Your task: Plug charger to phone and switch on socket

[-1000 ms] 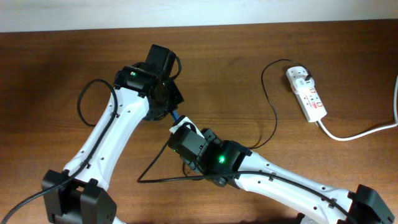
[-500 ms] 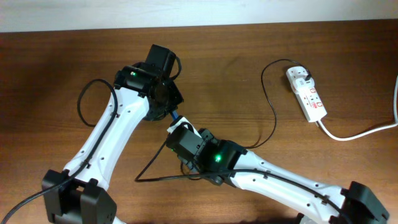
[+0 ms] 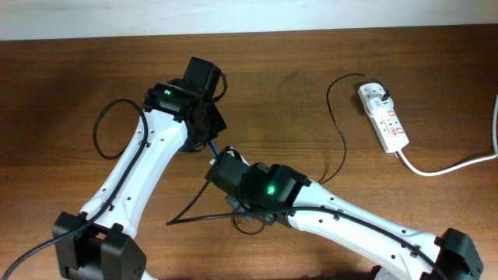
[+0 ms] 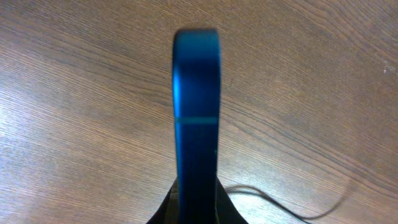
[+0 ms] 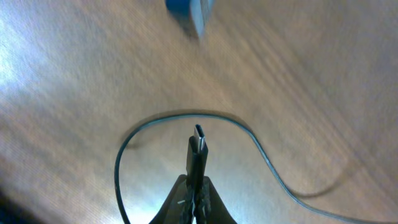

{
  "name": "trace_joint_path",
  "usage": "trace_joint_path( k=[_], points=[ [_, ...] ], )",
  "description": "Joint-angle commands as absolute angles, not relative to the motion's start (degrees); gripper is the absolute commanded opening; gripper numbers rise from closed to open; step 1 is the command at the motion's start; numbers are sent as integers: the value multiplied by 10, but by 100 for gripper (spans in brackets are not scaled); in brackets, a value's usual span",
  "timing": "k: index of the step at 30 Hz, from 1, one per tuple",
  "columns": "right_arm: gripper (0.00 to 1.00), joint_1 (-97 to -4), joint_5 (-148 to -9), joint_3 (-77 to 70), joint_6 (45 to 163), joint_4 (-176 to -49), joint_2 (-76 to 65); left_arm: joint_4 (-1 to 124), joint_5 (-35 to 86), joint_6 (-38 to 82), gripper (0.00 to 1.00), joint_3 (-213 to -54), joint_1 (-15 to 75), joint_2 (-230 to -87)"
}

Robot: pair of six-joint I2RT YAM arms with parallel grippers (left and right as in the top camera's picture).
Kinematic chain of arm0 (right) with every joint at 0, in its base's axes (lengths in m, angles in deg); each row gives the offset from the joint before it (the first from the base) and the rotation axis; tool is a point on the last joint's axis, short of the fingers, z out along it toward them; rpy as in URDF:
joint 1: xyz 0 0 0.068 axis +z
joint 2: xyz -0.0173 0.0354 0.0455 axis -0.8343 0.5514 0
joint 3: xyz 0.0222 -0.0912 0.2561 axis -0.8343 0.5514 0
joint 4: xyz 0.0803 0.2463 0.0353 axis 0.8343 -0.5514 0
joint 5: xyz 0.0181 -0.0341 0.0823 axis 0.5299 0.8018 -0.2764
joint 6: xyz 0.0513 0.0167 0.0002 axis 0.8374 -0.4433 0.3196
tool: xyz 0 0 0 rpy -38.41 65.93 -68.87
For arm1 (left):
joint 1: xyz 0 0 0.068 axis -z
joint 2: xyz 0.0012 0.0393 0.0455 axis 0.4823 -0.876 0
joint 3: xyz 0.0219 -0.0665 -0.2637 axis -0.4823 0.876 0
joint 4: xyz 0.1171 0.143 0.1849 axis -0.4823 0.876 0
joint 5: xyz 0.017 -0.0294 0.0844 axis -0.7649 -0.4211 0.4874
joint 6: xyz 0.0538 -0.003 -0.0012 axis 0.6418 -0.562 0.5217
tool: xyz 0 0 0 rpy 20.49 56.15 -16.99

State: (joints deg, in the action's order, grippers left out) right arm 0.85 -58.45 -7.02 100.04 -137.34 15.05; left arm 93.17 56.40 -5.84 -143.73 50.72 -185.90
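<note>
My left gripper is shut on the phone, which I see edge-on as a slim blue bar above the wood. In the overhead view only a blue sliver of the phone shows between my left gripper and right gripper. My right gripper is shut on the charger's small plug tip, which points toward the blurred phone corner with a gap between them. The thin black charger cable runs to a black adapter seated in the white socket at the far right.
The socket's thick white cord trails off to the right edge. A loop of charger cable lies on the wood under my right arm. A pale wall edge bounds the table at the back.
My right gripper with the plug tip has moved only slightly. The cable loop below it has slid right. My left arm has hardly moved.
</note>
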Motion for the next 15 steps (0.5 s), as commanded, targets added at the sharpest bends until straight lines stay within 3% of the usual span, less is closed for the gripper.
trace_joint_path(
  k=[1,9,13,15],
  points=[
    [4,12,-629,-90,1043,-1404,151,931,612,-64,0,-1454,531,-1859],
    [4,11,-632,-117,1123,-1442,189,928,644,-64,0,-1454,546,-1859],
    [4,-44,-576,-96,1156,-1466,212,940,647,-58,0,-1454,473,-1859],
    [18,-82,-573,-96,1155,-1429,239,963,640,-58,0,-1454,432,-1859]
  ],
)
